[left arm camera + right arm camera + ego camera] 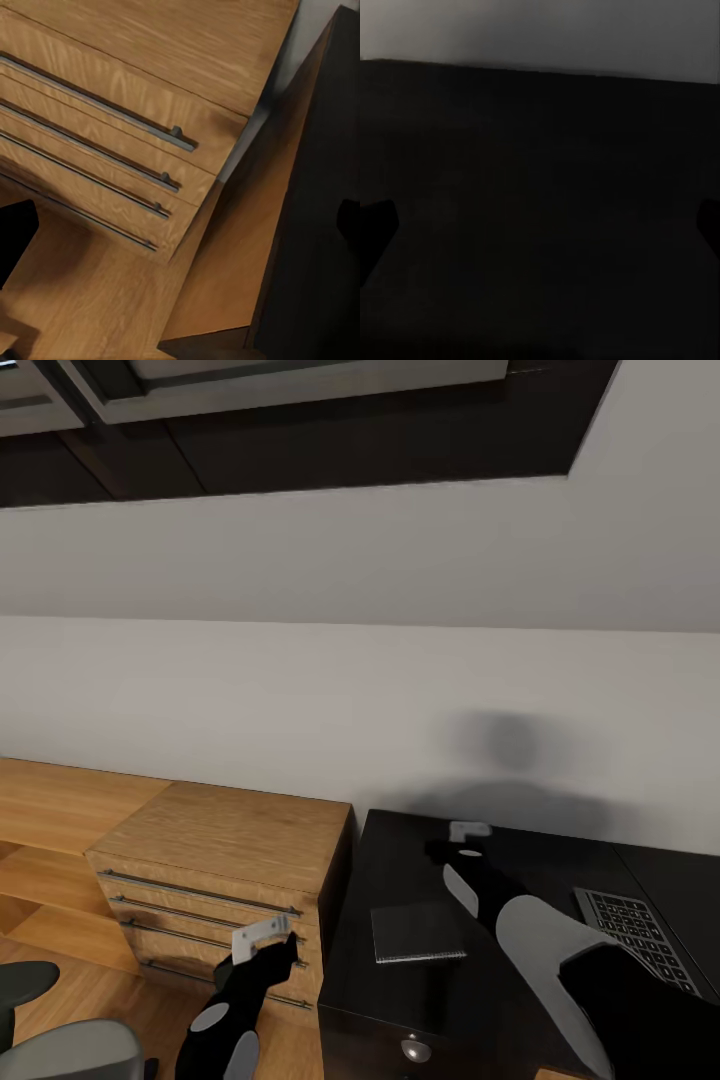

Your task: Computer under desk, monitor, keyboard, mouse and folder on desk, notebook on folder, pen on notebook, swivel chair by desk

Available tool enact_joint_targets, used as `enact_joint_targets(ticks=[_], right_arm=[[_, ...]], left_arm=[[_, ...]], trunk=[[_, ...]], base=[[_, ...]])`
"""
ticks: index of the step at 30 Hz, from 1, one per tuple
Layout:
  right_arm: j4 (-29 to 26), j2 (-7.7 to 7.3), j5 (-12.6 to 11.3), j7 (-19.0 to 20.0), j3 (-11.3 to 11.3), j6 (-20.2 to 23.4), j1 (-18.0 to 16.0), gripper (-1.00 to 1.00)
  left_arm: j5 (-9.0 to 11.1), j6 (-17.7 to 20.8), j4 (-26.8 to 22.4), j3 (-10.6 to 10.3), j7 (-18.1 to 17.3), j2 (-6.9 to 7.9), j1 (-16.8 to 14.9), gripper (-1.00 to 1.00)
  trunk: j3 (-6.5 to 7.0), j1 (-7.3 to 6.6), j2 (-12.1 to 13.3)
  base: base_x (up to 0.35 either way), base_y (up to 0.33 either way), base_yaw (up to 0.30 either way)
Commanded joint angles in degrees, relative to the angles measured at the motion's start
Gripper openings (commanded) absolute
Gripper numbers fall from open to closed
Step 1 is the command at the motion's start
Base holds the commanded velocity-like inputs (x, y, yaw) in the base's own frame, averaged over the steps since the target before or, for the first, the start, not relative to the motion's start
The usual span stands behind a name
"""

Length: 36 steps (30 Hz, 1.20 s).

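Notebook flat on black tabletop

Small dark grey rectangular notebook (pixel 418 932) lies lower centre on glossy black cabinet tabletop (pixel 400 860); slim dark grey keyboard (pixel 635 938) lower right. Right tool (pixel 455 850) hovers over bare tabletop beyond notebook, left tool (pixel 262 945) before light wooden drawer unit (pixel 225 840); both wide apart, empty.

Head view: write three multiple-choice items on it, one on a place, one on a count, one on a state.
1. Where does the notebook lie?
A. on the black cabinet desk
B. on the floor
C. on the chair seat

2. How many bar handles does the wooden drawer unit have?
A. two
B. four
C. six

3. The unit's drawers are:
A. all shut
B. top one open
C. bottom one pulled out

Answers: 1 A, it rests flat on the black top. 2 B, four bars run across the front. 3 A, all fronts sit flush.
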Motion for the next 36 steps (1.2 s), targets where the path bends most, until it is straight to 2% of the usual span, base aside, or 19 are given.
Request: enact_joint_targets(ticks=[1,2,3,6,8,23,36], right_arm=[[0.1,0.04,-0.3,0.7,0.5,0.5,-0.1,1.00],[0.1,0.07,-0.3,1.4,0.5,0.5,-0.1,1.00],[0.3,0.24,-0.4,4.1,0.5,0.7,-0.1,1.00],[0.5,0.62,-0.4,5.5,0.4,1.4,-0.1,1.00],[1.1,1.14,-0.4,6.3,0.4,3.6,0.0,1.00],[1.3,1.98,-0.4,7.0,0.4,4.3,0.9,1.00],[1.3,1.92,-0.5,6.8,0.4,4.3,1.1,1.00]], left_arm=[[0.6,0.1,-0.2,-0.1,0.5,-0.04,-0.1,1.00],[0.6,0.1,-0.3,-0.1,0.6,-0.06,-0.1,1.00],[0.7,0.1,-0.4,-0.1,0.6,-0.13,-0.1,1.00],[0.7,0.1,-0.4,-0.1,0.6,-0.17,-0.1,1.00],[0.7,0.1,-0.3,-0.2,0.6,-0.21,-0.1,1.00],[0.8,0.2,0.2,-0.3,0.7,-0.23,-0.1,1.00],[0.8,0.2,0.2,-0.3,0.7,-0.22,-0.1,1.00]], trunk=[[-0.08,0.01,-0.1],[-0.08,0.01,-0.1],[-0.26,0.23,-0.5],[-0.79,0.88,-1.7],[-1.15,1.32,-2.5],[-3.85,4.62,-8.5],[-6.18,7.47,-13.7]], base=[[0.000,0.000,0.000],[0.000,0.000,0.000],[0.000,0.000,0.000],[0.000,0.000,0.000],[0.000,0.000,0.000],[0.000,0.000,0.000],[0.000,0.000,0.000]])
